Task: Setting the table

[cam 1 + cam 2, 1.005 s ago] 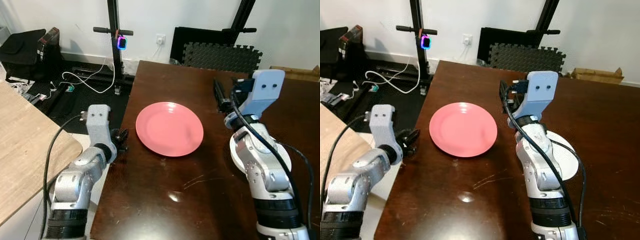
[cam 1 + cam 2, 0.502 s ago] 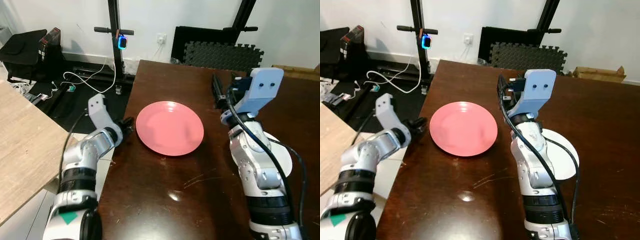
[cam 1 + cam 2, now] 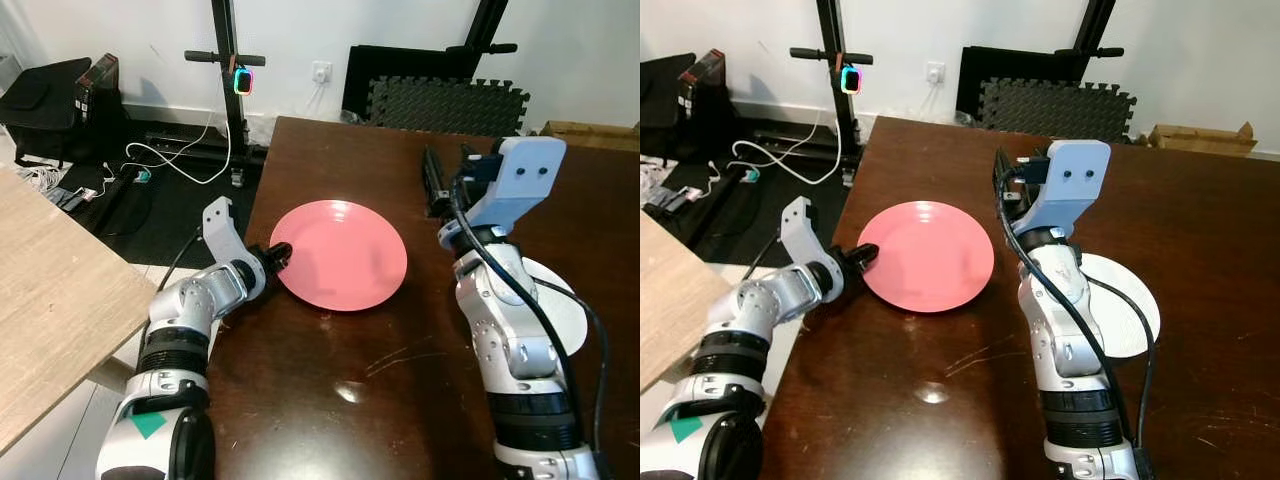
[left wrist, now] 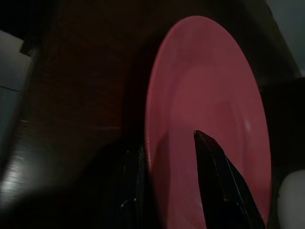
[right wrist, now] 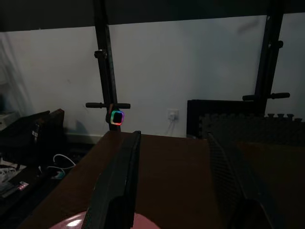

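A pink plate lies on the dark brown table, towards its left edge. My left gripper is at the plate's left rim and is open. In the left wrist view one black finger lies over the plate and the other finger is just outside the rim. My right gripper hangs open above the table to the right of the pink plate, with nothing between its fingers. A white plate lies behind my right arm, partly hidden by it.
A light wooden counter stands close on the left. Beyond the table's far edge are a black stand with a glowing device, black foam mats, cables on the floor, a black bag and a cardboard box.
My left arm has swung from beside the table's left edge in towards the pink plate, and its fingers now straddle the rim. My right arm has hardly moved.
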Motion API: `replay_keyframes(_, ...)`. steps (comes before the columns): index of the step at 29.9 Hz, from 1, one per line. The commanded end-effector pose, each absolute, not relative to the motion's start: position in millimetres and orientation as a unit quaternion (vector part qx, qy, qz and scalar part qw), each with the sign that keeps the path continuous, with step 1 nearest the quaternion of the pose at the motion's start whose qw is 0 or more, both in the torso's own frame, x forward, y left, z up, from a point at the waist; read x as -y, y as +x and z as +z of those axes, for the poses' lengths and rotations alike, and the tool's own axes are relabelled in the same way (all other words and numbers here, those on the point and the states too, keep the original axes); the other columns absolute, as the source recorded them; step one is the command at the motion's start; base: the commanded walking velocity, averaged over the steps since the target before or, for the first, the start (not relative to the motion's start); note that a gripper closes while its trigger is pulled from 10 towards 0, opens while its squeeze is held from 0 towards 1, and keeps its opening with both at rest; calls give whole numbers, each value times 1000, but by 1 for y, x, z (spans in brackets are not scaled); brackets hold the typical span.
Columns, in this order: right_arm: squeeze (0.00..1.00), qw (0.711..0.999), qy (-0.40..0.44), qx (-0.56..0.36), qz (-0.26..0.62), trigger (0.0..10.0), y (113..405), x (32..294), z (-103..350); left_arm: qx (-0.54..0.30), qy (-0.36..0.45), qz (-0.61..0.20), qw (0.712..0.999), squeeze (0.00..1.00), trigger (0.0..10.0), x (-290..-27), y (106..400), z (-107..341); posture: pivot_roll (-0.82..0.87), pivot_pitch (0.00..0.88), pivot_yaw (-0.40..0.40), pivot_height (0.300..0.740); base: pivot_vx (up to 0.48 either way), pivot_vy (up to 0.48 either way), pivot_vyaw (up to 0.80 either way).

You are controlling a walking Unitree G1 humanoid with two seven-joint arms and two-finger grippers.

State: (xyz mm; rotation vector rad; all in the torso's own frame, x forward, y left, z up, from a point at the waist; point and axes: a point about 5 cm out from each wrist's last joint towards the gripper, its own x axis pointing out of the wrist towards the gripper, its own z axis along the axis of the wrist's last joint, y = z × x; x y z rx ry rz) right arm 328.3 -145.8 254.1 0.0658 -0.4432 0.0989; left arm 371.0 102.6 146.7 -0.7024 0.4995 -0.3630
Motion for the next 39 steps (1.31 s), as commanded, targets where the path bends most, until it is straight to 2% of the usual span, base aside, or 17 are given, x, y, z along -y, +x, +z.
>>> replay_keyframes(1,0,974,33,222,41,10000,330,148,254,-277,-342,-171,882,0,9333,-98,365,130,22,117,66,740,0,0,0)
replay_keyframes(2,0,973,33,223,41,10000,330,148,255,-275,-345,-172,881,0,588,-97,365,129,21,118,65,740,0,0,0)
replay_keyframes(3,0,973,34,223,41,10000,330,148,255,-272,-348,-171,881,0,0,-97,365,129,18,116,66,740,0,0,0)
replay_keyframes(11,0,973,35,224,39,10000,329,149,254,-261,-350,-167,884,0,0,-102,368,131,17,115,70,740,0,0,0)
replay_keyframes(13,0,974,35,223,37,10000,329,150,254,-267,-288,-194,899,0,0,-101,364,134,18,114,71,740,0,0,0)
replay_keyframes(14,0,974,35,223,37,10000,329,150,254,-269,-273,-201,902,0,4824,-100,363,135,18,114,71,740,0,0,0)
replay_keyframes(15,0,974,35,223,37,10000,329,150,254,-271,-243,-212,907,0,4824,-99,360,134,18,114,71,740,0,0,0)
replay_keyframes(16,0,974,35,223,37,10000,330,151,255,-277,-224,-229,906,0,10000,-98,355,134,18,114,71,740,0,0,0)
replay_keyframes(23,0,974,36,222,35,10000,330,153,254,-311,-153,-257,902,0,10000,-112,326,128,33,115,74,740,0,0,0)
replay_keyframes(26,0,974,37,221,35,10000,330,153,254,-310,-87,-282,904,0,10000,-121,312,131,41,116,70,740,0,0,0)
replay_keyframes(29,0,974,37,222,37,10000,331,152,254,-279,7,-328,903,0,10000,-126,301,142,41,115,72,740,0,0,0)
replay_keyframes(30,0,973,37,223,37,10000,330,152,255,-242,48,-373,895,0,10000,-129,293,162,41,114,73,740,0,0,0)
replay_keyframes(35,0,973,38,226,36,10000,330,153,257,-184,88,-405,891,0,10000,-133,292,194,43,114,75,740,0,0,0)
replay_keyframes(39,0,973,39,226,36,10000,330,153,256,-143,106,-403,898,0,10000,-132,304,217,44,113,75,740,0,0,0)
